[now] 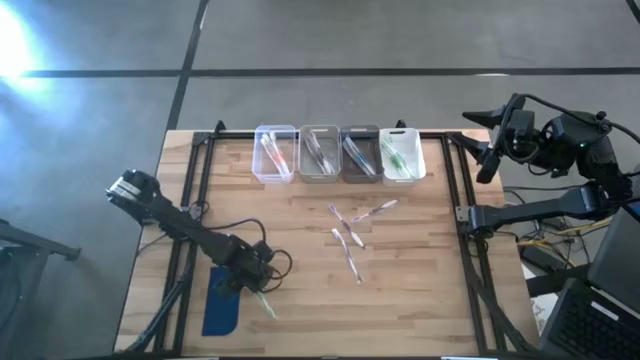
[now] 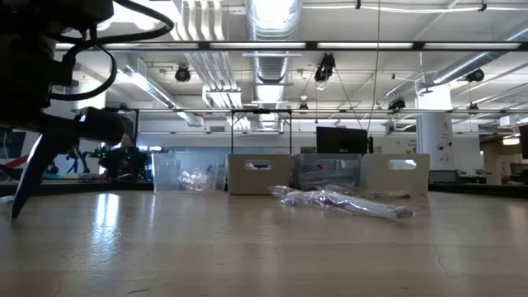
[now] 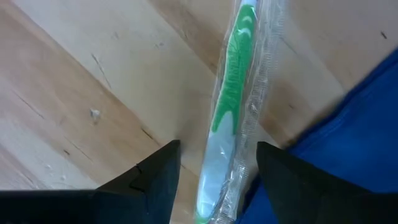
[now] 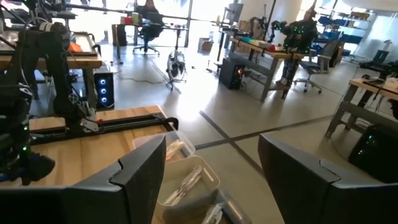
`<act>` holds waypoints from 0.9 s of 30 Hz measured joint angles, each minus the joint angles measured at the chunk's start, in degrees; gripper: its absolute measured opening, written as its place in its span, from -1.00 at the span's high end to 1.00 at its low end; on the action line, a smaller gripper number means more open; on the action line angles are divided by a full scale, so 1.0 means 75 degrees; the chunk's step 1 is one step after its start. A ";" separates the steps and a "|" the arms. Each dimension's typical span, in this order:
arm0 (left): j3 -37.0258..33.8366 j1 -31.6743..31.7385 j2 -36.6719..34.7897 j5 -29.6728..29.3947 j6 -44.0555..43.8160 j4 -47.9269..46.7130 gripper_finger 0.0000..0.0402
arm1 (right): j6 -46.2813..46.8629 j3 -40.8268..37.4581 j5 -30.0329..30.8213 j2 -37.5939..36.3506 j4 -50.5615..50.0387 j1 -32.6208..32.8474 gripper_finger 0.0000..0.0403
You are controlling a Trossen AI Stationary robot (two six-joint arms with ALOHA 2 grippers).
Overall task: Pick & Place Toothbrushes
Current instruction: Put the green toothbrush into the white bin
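Grey concrete floor (image 1: 400, 40) – dark seam lines; ceiling ducts (image 2: 272, 16), strip lights; workbenches (image 4: 261, 50), office chairs beyond.

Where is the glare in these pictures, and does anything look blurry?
High view: a white flare washes out the floor at the top left corner. Low view: ceiling lights blaze and reflect off the table. Left wrist view: the wrapped green toothbrush looks soft, being so close.

Bare bench (image 1: 420, 260) lies open from 3 to 6 o'clock. At 12 o'clock a row of four bins (image 1: 339, 154) blocks the far edge. Loose toothbrushes (image 1: 352, 232) clutter the centre. At 7 o'clock the left arm (image 1: 190, 230), its cables (image 1: 262, 262) and a blue pad (image 1: 221, 303) bar passage.
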 joint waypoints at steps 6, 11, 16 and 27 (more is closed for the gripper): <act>0.0075 -0.0026 0.0210 -0.0357 0.0026 -0.0008 -0.04 | 0.0003 0.0000 0.0004 0.0000 -0.0003 0.0000 -0.26; 0.0237 -0.0029 0.0220 -0.0501 0.0278 -0.0089 0.24 | 0.0003 0.0000 0.0004 0.0000 -0.0003 0.0000 -0.17; 0.0332 -0.0026 0.0236 -0.0613 0.0358 -0.0096 0.62 | 0.0003 0.0000 0.0004 0.0000 -0.0006 0.0000 -0.09; 0.0581 -0.0012 -0.0116 -0.0550 0.0088 0.0082 0.94 | 0.0001 0.0000 0.0003 0.0012 -0.0009 0.0000 0.02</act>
